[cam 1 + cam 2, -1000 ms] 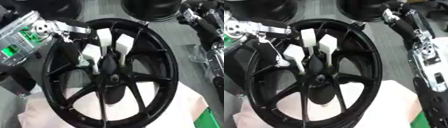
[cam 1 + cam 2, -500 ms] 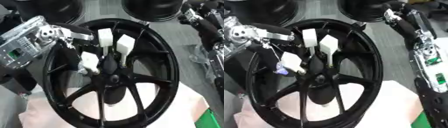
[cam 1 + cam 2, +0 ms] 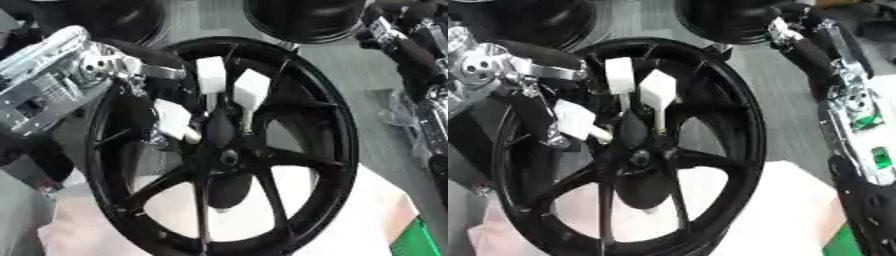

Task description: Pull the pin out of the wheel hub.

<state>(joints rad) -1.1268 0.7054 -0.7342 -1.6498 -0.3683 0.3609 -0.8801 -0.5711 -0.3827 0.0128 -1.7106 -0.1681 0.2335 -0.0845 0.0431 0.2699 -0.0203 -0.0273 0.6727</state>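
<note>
Left eye view: one glossy black spoked wheel hub (image 3: 262, 165) lay centred on pale cloth (image 3: 367, 210). The left hand (image 3: 188, 107) reached over its centre; three white blocks (image 3: 212, 75) showed, spread apart.

Right eye view: the pin could be made out. The right arm (image 3: 850, 100), black with silver joints, lay right; its hand was visible.

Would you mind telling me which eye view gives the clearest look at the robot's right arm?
The right eye view: the right arm runs down the whole right side, silver joints and green parts visible. The left eye view catches only a dark strip of it at its right edge.

Both head eyes look down, seemingly close, sharing black wheel (image 3: 219, 150).
</note>
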